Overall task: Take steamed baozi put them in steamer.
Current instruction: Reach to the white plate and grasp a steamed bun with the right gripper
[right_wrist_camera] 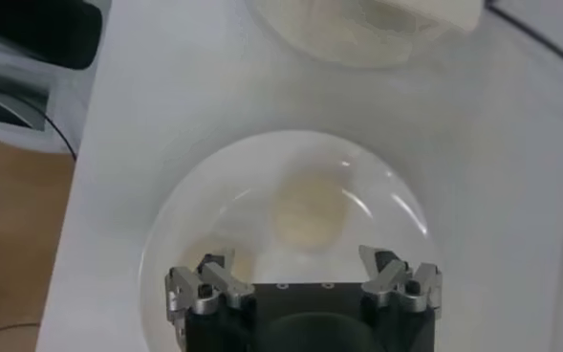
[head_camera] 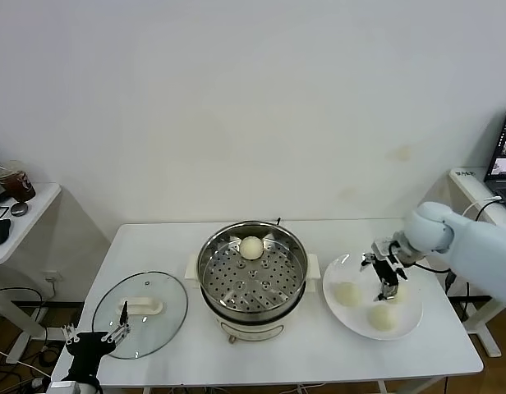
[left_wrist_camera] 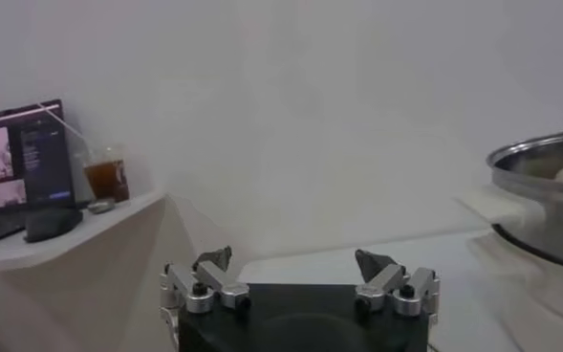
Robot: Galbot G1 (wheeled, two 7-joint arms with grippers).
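**Right gripper lines up over the plate for the next bun**

One steamed baozi (head_camera: 251, 247) sits in the steamer (head_camera: 252, 271), against the far side of the perforated floor, mid-counter. Three more baozi (head_camera: 347, 293) (head_camera: 382, 316) wait on the white plate (head_camera: 407, 320) near the counter's right edge. The right gripper (head_camera: 388, 279) hangs over that plate, jaws spread and empty; its wrist view shows a bun (right_wrist_camera: 307, 210) dead ahead between the fingers. So we're at the pick: I'd say the next move calls for a straight drop and a soft squeeze. The left gripper (head_camera: 117, 328) idles off the front-left corner by the glass lid (head_camera: 140, 314), also spread wide. No brand or label is readable anywhere; the laptop screens are too small to make out.
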